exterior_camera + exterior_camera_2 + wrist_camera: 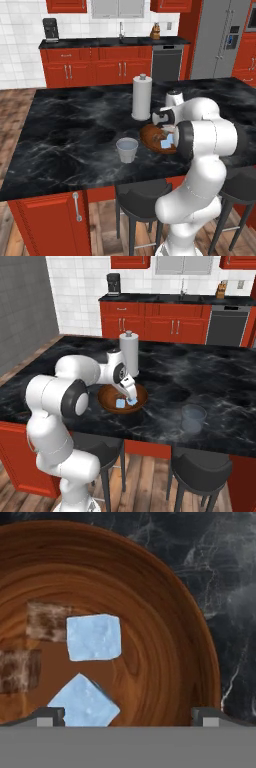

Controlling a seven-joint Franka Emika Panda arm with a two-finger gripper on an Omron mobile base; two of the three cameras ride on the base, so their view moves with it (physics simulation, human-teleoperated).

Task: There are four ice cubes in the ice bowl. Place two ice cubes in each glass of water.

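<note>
The ice bowl [165,637], a wide reddish-brown wooden dish, sits on the black marble island [65,130]. My gripper [130,718] hangs open just above its inside. Two pale blue ice cubes lie in it: one [94,637] ahead of the fingers, and one [85,704] close to the left fingertip [50,716]. Two faint see-through squares [47,619] lie further left. From the right base camera the gripper [129,392] points down into the bowl [106,401] over the cubes [121,404]. A glass of water [127,150] stands left of the bowl [149,134]; another glass [193,417] stands to its right.
A tall white paper-towel roll [142,97] stands just behind the bowl. Black stools [142,197] are tucked under the island's near edge. Red cabinets, a dishwasher [166,62] and a fridge line the far wall. Open marble stretches to the left.
</note>
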